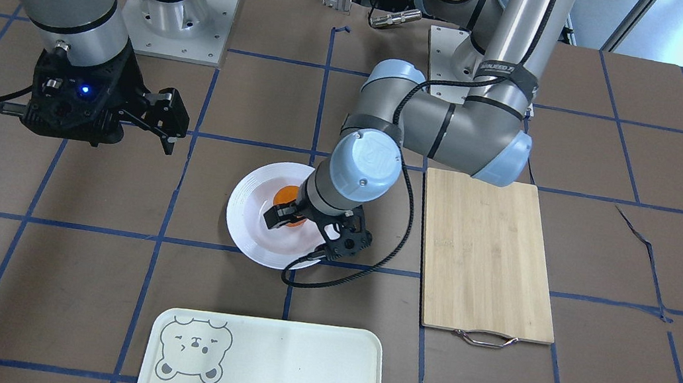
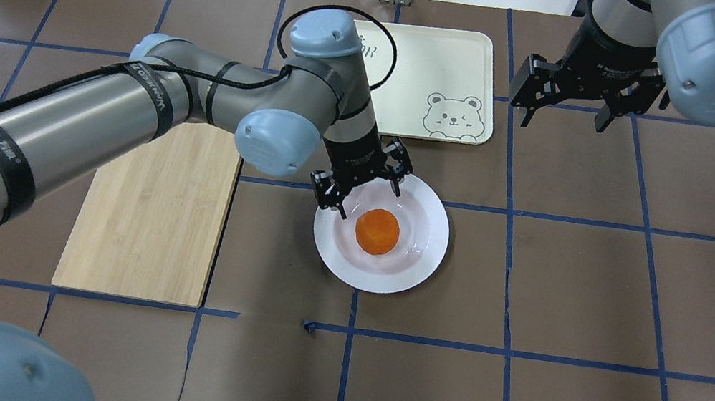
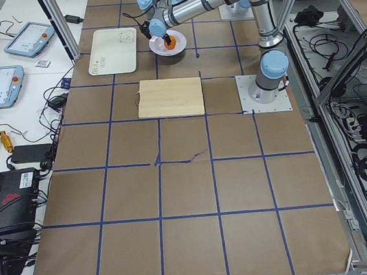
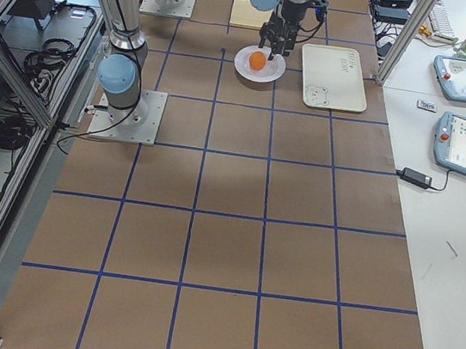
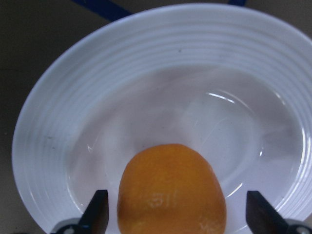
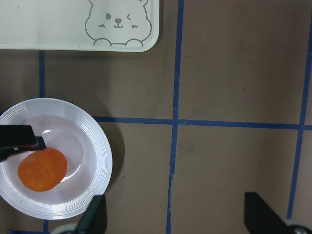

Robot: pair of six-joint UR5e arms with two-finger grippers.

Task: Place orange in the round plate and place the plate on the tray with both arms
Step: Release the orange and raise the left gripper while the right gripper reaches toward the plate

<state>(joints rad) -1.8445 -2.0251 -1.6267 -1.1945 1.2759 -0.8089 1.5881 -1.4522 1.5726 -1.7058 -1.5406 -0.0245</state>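
Observation:
The orange [image 2: 378, 231] rests in the sunken centre of the round white plate [image 2: 427, 241], which stands on the table near the middle. My left gripper [image 2: 368, 201] hangs open just over the orange. In the left wrist view the orange [image 5: 170, 190] lies between the spread fingers [image 5: 97, 212] with a gap on each side. The pale tray [image 2: 439, 62] with the bear face lies beyond the plate. My right gripper [image 2: 565, 119] hovers open over bare table to the right of the tray, holding nothing.
A bamboo cutting board [image 2: 145, 209] with a metal handle lies left of the plate, partly under my left arm. Blue tape lines cross the brown table cover. Cables and devices line the far edge.

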